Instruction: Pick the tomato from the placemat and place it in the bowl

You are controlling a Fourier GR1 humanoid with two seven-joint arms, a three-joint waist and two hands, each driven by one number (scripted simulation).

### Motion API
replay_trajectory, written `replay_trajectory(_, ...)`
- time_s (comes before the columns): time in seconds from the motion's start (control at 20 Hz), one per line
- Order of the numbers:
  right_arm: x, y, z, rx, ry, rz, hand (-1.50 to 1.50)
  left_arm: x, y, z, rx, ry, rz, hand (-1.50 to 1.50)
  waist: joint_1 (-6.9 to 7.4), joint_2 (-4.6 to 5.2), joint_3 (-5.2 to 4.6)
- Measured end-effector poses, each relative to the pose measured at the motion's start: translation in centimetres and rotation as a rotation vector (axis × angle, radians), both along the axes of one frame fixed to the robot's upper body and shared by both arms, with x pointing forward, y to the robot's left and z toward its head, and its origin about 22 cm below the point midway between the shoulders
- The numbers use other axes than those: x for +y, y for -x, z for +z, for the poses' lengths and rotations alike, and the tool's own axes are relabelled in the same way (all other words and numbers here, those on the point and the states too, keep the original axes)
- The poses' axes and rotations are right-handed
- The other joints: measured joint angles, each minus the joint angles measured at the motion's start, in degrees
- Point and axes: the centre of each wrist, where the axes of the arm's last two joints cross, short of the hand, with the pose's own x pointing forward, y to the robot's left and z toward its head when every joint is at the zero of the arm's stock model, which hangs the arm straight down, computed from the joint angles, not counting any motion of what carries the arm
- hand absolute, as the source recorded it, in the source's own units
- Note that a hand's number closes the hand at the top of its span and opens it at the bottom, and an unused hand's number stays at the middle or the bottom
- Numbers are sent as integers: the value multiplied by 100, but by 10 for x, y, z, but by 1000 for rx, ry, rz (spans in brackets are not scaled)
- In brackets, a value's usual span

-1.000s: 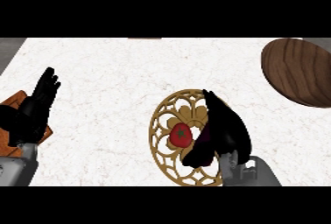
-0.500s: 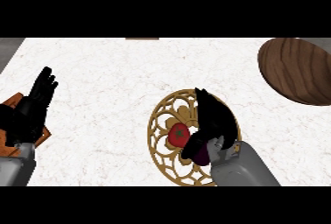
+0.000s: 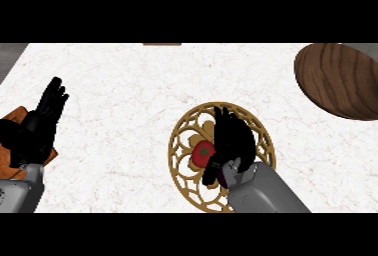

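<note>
White marbled tabletop (image 3: 125, 90) fills the view, and near its lower middle lies the tomato (image 3: 203, 153), red with a green stem spot, resting on the middle of the gold openwork placemat (image 3: 184, 135). The right hand (image 3: 235, 142) sits directly against the tomato's right side, its black fingers pointing up the picture beside the fruit, not wrapped around it; they look extended and still open, not yet closing on it.

Compared with a second ago, this hand has slid leftward across the placemat and its fingers are still extended beside the tomato, not curled on it. The tomato itself has not shifted from the centre of the mat. By my judgement the hand is still closing in on the tomato and the grasp has not begun; lifting has not begun.

Well apart, at the upper right edge, the brown wooden bowl (image 3: 336, 80) waits, so the carry will run up and to the right.

At the left edge the left hand (image 3: 40, 125) rests open, fingers up, over an orange-brown object (image 3: 11, 167) I cannot identify.
</note>
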Motion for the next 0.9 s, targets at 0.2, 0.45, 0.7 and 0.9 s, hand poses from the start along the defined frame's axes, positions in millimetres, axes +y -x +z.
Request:
replay_trajectory(0.2, 2, 0, -12, 38, 0, -2, -150, 0, 1, 2, 4, 4, 4, 0, 0, 0, 2)
replay_trajectory(0.45, 9, 7, -26, 55, 7, -11, -150, 3, 0, -3, 1, 6, 8, 0, -6, 3, 1)
replay_trajectory(0.7, 10, 4, -31, 43, 14, -31, -150, 1, 0, -5, -2, 3, 8, 0, -12, 3, 2)
replay_trajectory(0.9, 7, -7, -38, 65, 19, -50, 150, -1, 8, -5, -2, 4, 2, 0, 18, 5, 3)
